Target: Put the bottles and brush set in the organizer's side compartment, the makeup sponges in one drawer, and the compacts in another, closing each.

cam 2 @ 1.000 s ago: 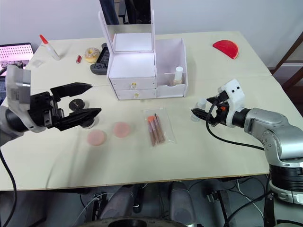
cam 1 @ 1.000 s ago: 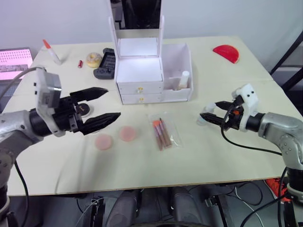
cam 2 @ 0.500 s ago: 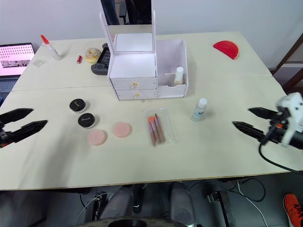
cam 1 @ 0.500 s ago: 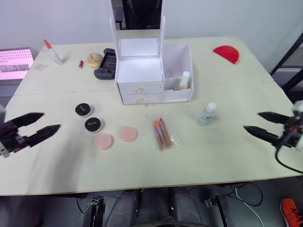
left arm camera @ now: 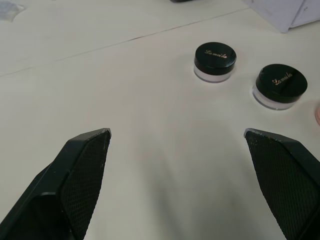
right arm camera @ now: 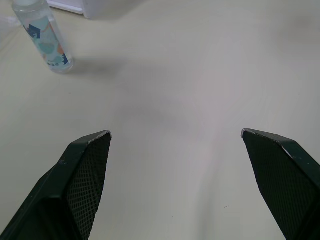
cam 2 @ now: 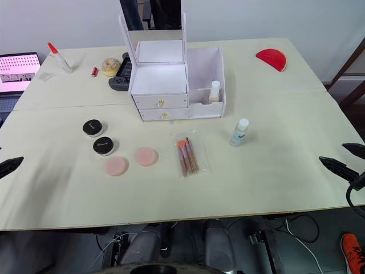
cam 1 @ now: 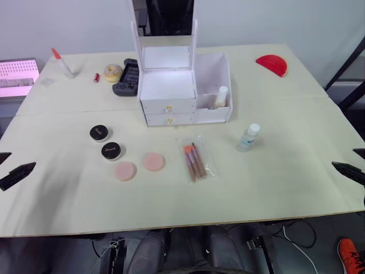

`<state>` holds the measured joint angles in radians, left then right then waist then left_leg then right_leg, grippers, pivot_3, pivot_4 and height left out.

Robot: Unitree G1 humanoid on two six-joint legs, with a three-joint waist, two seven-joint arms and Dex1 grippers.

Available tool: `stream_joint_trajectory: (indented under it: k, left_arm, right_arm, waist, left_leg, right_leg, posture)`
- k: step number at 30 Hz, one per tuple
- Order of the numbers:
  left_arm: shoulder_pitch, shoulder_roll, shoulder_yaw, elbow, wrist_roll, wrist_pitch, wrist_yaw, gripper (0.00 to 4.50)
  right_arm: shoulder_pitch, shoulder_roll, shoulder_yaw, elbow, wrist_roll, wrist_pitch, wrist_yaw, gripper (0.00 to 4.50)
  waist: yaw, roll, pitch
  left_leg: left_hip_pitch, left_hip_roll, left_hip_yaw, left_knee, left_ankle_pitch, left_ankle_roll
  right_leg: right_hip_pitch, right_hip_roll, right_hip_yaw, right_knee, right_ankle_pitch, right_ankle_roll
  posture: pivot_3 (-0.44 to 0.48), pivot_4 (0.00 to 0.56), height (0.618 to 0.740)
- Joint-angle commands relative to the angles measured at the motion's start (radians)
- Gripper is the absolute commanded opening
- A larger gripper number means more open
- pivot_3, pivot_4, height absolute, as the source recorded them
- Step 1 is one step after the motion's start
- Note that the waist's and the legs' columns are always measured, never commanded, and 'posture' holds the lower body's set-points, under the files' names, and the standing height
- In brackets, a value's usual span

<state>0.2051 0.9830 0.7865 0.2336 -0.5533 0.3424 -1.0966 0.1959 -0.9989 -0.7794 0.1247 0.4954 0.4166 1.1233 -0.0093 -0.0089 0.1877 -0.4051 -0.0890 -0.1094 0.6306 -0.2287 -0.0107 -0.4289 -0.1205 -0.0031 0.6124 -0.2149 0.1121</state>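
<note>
My left fingers (left arm camera: 177,135) hang spread wide and empty over the near left edge of the tabletop (cam 1: 285,188). My right fingers (right arm camera: 175,134) are spread just as wide over the near right edge, gripping nothing.

The organizer (cam 1: 182,85) stands at the far middle, mirror upright, both gold-knobbed drawers shut. The beige bottle (cam 1: 221,97) stands upright in its side bin on the right. The blue bottle (cam 1: 248,137) stands upright on the tabletop, nearer than the organizer and to its right, well apart from my right fingers.

The brush set (cam 1: 195,158) lies flat just near of the organizer, left of the blue bottle. The two sponges (cam 1: 140,166) lie left of the brush set, close together but apart: one (cam 1: 154,161) farther and to the right, the other (cam 1: 125,170) nearer and to the left. The two compacts (cam 1: 105,141) sit farther left, lids up, one (cam 1: 100,133) beyond the other (cam 1: 111,151); my left wrist view shows both ahead of my fingers, with gold lettering on the lids.

Along the far left lie a glue bottle (cam 1: 61,63), a small red thing (cam 1: 97,77), a yellow ring (cam 1: 113,72) and a dark controller (cam 1: 126,77) just left of the organizer. A red half-round piece (cam 1: 272,64) lies at the far right.
</note>
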Motion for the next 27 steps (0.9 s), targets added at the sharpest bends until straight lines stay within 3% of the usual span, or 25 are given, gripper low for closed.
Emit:
stream_joint_trajectory:
  k: [1, 7, 12, 18, 27]
  left_arm:
    - [-0.020, -0.003, -0.014, -0.061, -0.008, 0.006, 0.007, 4.50]
    - [-0.068, -0.058, -0.141, -0.350, -0.087, 0.116, 0.058, 4.50]
    - [-0.190, -0.085, -0.275, -0.661, -0.280, 0.296, 0.143, 4.50]
    - [-0.277, -0.018, -0.301, -0.785, -0.421, 0.413, 0.144, 4.50]
    - [-0.286, -0.009, -0.322, -0.846, -0.446, 0.429, 0.171, 4.50]
  right_arm:
    - [-0.017, 0.016, -0.011, -0.048, 0.024, 0.008, -0.027, 4.42]
    - [-0.066, 0.044, 0.091, -0.248, 0.079, 0.097, -0.081, 4.42]
    - [-0.202, 0.051, 0.245, -0.409, 0.131, 0.189, -0.157, 4.42]
    - [-0.397, 0.089, 0.425, -0.439, 0.142, 0.278, -0.242, 4.42]
    - [-0.518, 0.145, 0.543, -0.357, 0.095, 0.294, -0.298, 4.42]
  waist:
    - [0.001, 0.000, 0.000]
    - [0.000, 0.000, 0.000]
    - [0.001, 0.000, 0.000]
    - [-0.004, 0.000, 0.000]
    - [0.008, 0.000, 0.000]
  left_leg:
    - [0.000, 0.000, 0.000, 0.000, 0.000, 0.000]
    - [0.000, 0.000, 0.000, 0.000, 0.000, 0.000]
    - [-0.001, 0.000, -0.001, 0.002, 0.000, 0.000]
    - [-0.001, 0.000, 0.000, 0.001, 0.000, 0.000]
    - [-0.001, -0.001, 0.000, 0.002, 0.000, 0.001]
  right_leg:
    - [0.000, 0.000, 0.000, 0.000, 0.000, 0.000]
    - [0.000, 0.000, 0.000, 0.000, 0.000, 0.000]
    - [0.000, 0.002, 0.000, 0.001, 0.001, 0.001]
    - [-0.001, 0.003, 0.000, 0.002, 0.002, 0.004]
    - [-0.001, 0.002, 0.000, 0.002, 0.001, 0.001]
  posture:
    - [0.000, 0.150, 0.738]
    - [0.000, 0.150, 0.738]
    - [0.000, 0.150, 0.738]
    - [0.000, 0.150, 0.738]
    - [0.000, 0.150, 0.738]
